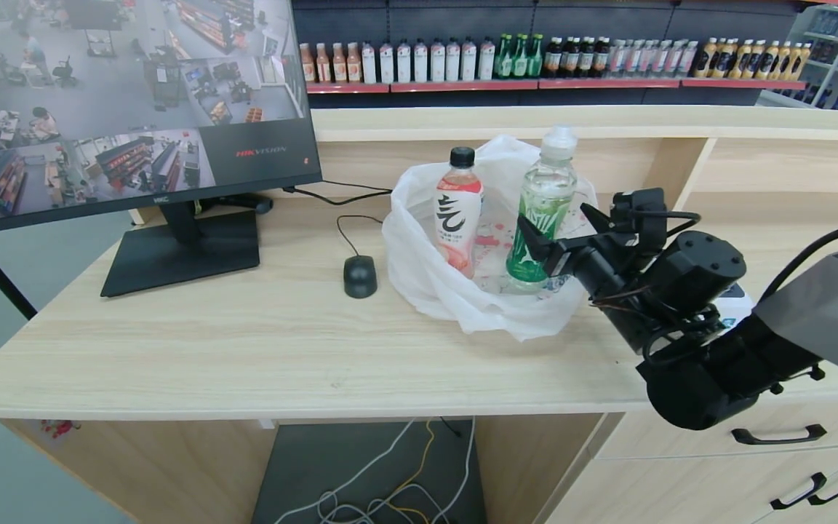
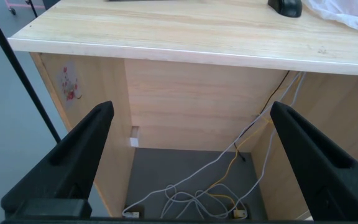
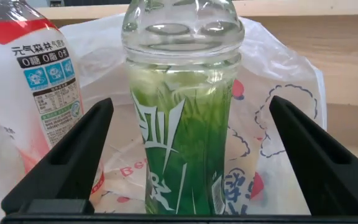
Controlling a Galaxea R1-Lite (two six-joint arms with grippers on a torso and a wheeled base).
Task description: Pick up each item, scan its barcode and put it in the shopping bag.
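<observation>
Left gripper (image 2: 191, 109), fingers wide and empty, hangs before the counter (image 2: 166, 43) edge, facing cables (image 2: 197, 196) underneath. On top, the right gripper (image 1: 556, 220) is spread wide at the green bottle (image 1: 544, 196). That bottle and the pink bottle (image 1: 457, 211) stand upright in the shopping bag (image 1: 426, 280). The mouse (image 1: 359, 276) lies at the bag's nine o'clock and the monitor (image 1: 128, 94) at ten. The right wrist view shows the bag's printed inside.
</observation>
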